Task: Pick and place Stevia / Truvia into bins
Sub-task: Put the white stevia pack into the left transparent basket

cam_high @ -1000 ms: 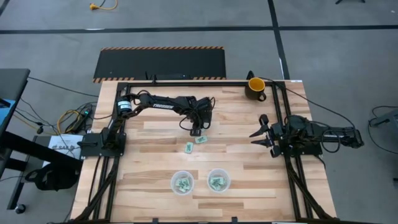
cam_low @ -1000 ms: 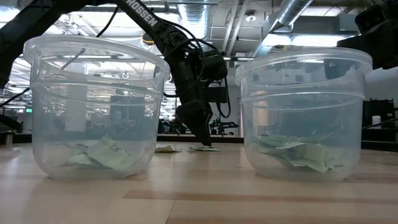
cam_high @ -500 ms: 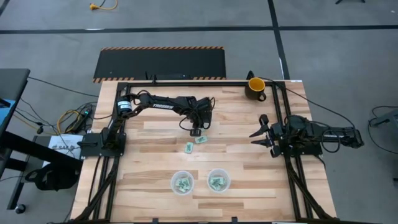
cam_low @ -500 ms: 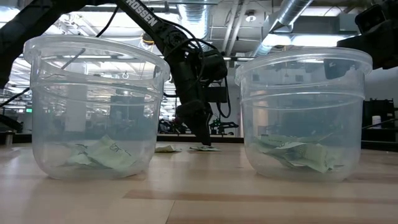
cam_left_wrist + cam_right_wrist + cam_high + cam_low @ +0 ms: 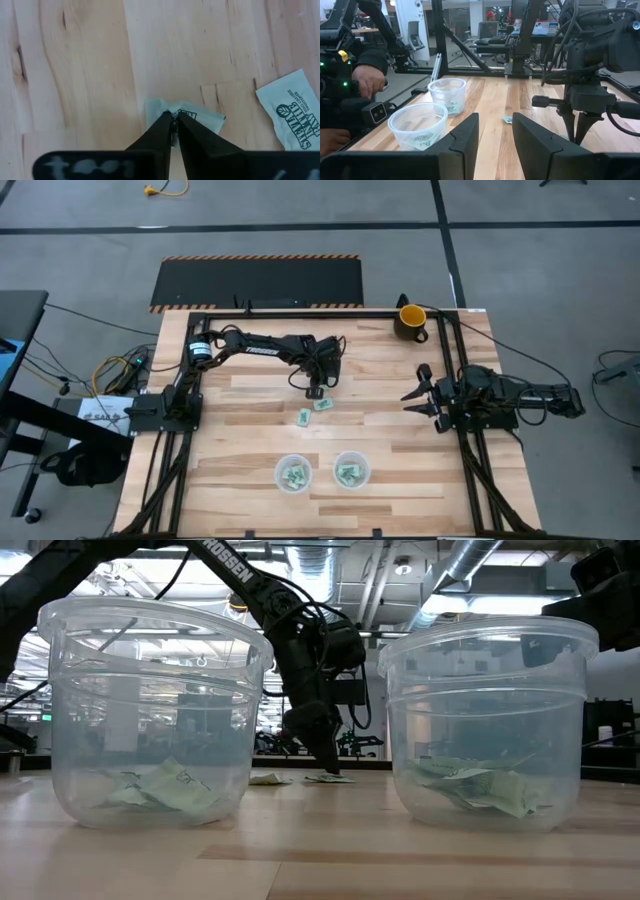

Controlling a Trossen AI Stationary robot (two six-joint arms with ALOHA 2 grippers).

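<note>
Two light green Stevia packets lie on the wooden table: one (image 5: 200, 116) under my left gripper (image 5: 173, 120), the other (image 5: 292, 116) loose and flat beside it. In the high view my left gripper (image 5: 318, 393) stands at mid-table, pointing steeply down, shut on the first packet (image 5: 322, 404). Two clear bins (image 5: 293, 473) (image 5: 351, 471) stand near the front edge, each with several packets inside. My right gripper (image 5: 415, 395) waits open at the table's right side, holding nothing. My left gripper pinches the packet between its two fingertips at the paper's puckered middle (image 5: 186, 113). The fingers come from above, slanting down. The packet still lies on the table, its ends spread to either side of the fingertips.
A yellow-and-black mug (image 5: 411, 318) stands at the far right corner. Black frame rails (image 5: 300, 311) run along the table's far, left and right sides. Beyond the table a person's hand (image 5: 367, 80) shows in the right wrist view. Bare wood lies between the packets and the bins.
</note>
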